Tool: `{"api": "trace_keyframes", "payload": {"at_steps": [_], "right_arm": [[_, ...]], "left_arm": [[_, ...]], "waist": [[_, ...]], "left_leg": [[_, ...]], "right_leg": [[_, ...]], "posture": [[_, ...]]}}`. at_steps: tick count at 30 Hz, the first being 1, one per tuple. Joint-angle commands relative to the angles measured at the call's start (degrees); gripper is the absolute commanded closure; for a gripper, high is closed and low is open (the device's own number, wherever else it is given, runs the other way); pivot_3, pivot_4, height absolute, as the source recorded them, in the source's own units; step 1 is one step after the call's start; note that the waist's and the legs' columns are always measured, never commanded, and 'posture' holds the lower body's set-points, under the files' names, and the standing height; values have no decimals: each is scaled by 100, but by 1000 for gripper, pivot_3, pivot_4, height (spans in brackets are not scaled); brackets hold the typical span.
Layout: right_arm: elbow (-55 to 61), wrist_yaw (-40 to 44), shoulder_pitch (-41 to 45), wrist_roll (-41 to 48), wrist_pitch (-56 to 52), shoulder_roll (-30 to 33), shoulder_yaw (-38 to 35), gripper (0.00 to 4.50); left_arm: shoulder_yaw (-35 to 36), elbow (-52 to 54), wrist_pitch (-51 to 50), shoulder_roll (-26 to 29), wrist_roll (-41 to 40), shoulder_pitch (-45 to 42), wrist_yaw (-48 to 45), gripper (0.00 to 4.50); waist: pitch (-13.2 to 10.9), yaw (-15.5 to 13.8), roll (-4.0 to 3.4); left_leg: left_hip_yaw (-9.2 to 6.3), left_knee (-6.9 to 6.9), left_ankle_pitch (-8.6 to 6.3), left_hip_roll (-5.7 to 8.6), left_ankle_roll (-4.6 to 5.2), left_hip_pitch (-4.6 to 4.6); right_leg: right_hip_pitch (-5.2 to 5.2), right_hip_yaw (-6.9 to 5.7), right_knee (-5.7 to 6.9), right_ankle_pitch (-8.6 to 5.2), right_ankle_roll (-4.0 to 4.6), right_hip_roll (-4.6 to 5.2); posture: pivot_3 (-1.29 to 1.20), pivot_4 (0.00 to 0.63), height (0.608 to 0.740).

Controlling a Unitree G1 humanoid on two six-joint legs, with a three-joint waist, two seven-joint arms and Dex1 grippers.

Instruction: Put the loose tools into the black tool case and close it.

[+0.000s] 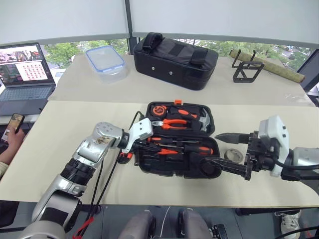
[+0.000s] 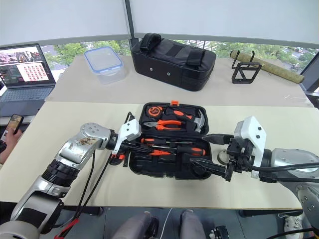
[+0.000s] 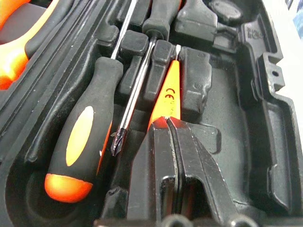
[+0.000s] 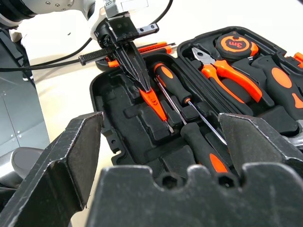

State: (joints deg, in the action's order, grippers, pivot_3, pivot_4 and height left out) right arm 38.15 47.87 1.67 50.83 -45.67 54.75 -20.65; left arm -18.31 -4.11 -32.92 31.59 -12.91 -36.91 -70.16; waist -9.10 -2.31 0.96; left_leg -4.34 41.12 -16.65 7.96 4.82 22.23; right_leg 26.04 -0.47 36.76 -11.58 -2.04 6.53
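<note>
A: Left wrist view first — what has the left tool (image 3: 173, 124) got?
B: Its two black fingers are pressed together on the butt end of the small orange tester screwdriver (image 3: 166, 94). The tester's metal tip points away from the tool, and it lies over a moulded slot in the black tool case (image 1: 149, 167).
A: And beside that tool?
B: Two black-and-orange-handled screwdrivers sit in the case just next to the tester. One (image 3: 83, 137) has its fat handle alongside the tool's fingers; the other (image 4: 207, 150) lies the opposite way, its Phillips tip ending close to the tool.
A: Where is the right tool (image 1: 229, 153)?
B: Hovering at the case's far end from the left tool, fingers spread wide, holding nothing. One finger reaches over the case's near corner, the other stands above the bench (image 1: 65, 144).
A: Anything close to it?
B: The small light grey tape roll (image 1: 233, 154) lies on the bench between those spread fingers, outside the case.
A: The knife?
B: The orange-and-black utility knife (image 4: 142, 48) rests on the bench behind the left tool, just outside the case's edge.
A: And the case itself?
B: Open flat. The half farther from both tools holds orange-handled pliers (image 1: 174, 122), a tape measure (image 1: 157, 109) and a hammer (image 1: 202, 119) — all seated in their slots.
</note>
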Motion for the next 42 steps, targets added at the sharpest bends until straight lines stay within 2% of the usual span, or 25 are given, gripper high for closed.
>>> {"api": "trace_keyframes", "payload": {"at_steps": [1,4,6,11,14,16,18,21,23,24,29,34,37,41,42], "right_arm": [[64,20,74,-25,100,53,-3,0],[18,219,64,-104,152,172,9,0],[-36,322,169,11,124,204,-14,0],[-208,637,562,237,70,289,84,0],[-305,815,772,264,81,328,235,0],[-358,913,904,246,98,338,340,0],[-402,975,1046,233,106,337,448,0],[-397,987,1167,194,127,270,565,0],[-362,944,1200,171,136,222,635,0],[-313,905,1182,142,160,193,664,0],[-104,821,965,41,214,153,689,0],[24,597,825,-51,292,-17,688,0],[107,496,713,-88,323,-98,691,0],[196,416,590,-90,328,-140,677,0],[204,397,581,-83,324,-144,671,0]], "left_arm": [[503,346,-189,216,-380,-125,-83,4440],[1244,857,-926,734,-887,-76,6,3726],[1764,1178,-1461,1107,-1179,129,173,2963],[3123,1965,-2371,1987,-1342,1420,857,1061],[3694,2314,-2802,2243,-1325,2072,1320,28],[3835,2687,-3253,2319,-1534,2185,1520,28],[3761,3016,-3964,2242,-1748,1934,1850,28],[3218,3251,-5565,1628,-1727,1055,2690,28],[2916,3161,-5946,1445,-1691,769,3087,28],[2718,3034,-5958,1402,-1680,668,3276,28],[2040,2525,-5958,925,-1583,266,4035,28],[1378,2212,-5947,499,-1552,90,4345,28],[885,2046,-5679,592,-1392,164,4412,28],[601,1836,-5353,653,-1335,294,4308,28],[556,1798,-5249,703,-1309,316,4274,274]], "waist": [[0,12,0],[-1,52,1],[-1,88,0],[0,187,-3],[-1,162,-2],[-4,102,2],[-5,32,5],[-5,-78,5],[-4,-72,7],[-4,-45,7],[-5,43,8],[-5,20,8],[0,1,0],[13,-32,-23],[15,-33,-27]], "left_leg": [[0,0,0,0,0,2],[0,-2,0,-2,0,8],[0,-8,0,-2,-1,6],[6,-27,0,-4,-2,-12],[5,-29,0,-6,-2,-14],[2,-26,-1,-5,-2,-13],[-4,-22,-3,-4,-5,-16],[-5,-19,-26,3,-44,-22],[-5,-18,-25,5,-42,-23],[-3,-18,-25,7,-42,-26],[-1,-27,-20,2,-40,-19],[0,-25,-20,2,-43,-19],[0,-25,-21,2,-45,-26],[-3,-33,-23,2,-48,-77],[-3,-35,-24,2,-48,-88]], "right_leg": [[3,0,1,0,0,0],[13,0,2,0,0,-2],[14,-2,2,0,0,-3],[9,-10,-2,0,0,-8],[5,-10,-6,-1,1,-10],[-1,-9,-9,-1,1,-9],[3,-11,-20,-1,0,-10],[-6,-15,-36,6,-11,-14],[-15,-22,-46,15,-19,-19],[-39,-19,-44,18,-22,-18],[-23,-17,-45,20,-19,-10],[-24,-16,-46,20,-18,-10],[-32,-14,-46,20,-18,-8],[-86,-8,-59,19,-19,-8],[-96,-7,-61,19,-20,-8]], "posture": [[0,150,722],[0,150,722],[0,150,722],[0,150,722],[0,150,722],[0,150,722],[0,150,722],[0,150,722],[0,150,722],[0,150,722],[0,150,722],[0,150,722],[0,150,722],[0,150,722],[0,150,722]]}}
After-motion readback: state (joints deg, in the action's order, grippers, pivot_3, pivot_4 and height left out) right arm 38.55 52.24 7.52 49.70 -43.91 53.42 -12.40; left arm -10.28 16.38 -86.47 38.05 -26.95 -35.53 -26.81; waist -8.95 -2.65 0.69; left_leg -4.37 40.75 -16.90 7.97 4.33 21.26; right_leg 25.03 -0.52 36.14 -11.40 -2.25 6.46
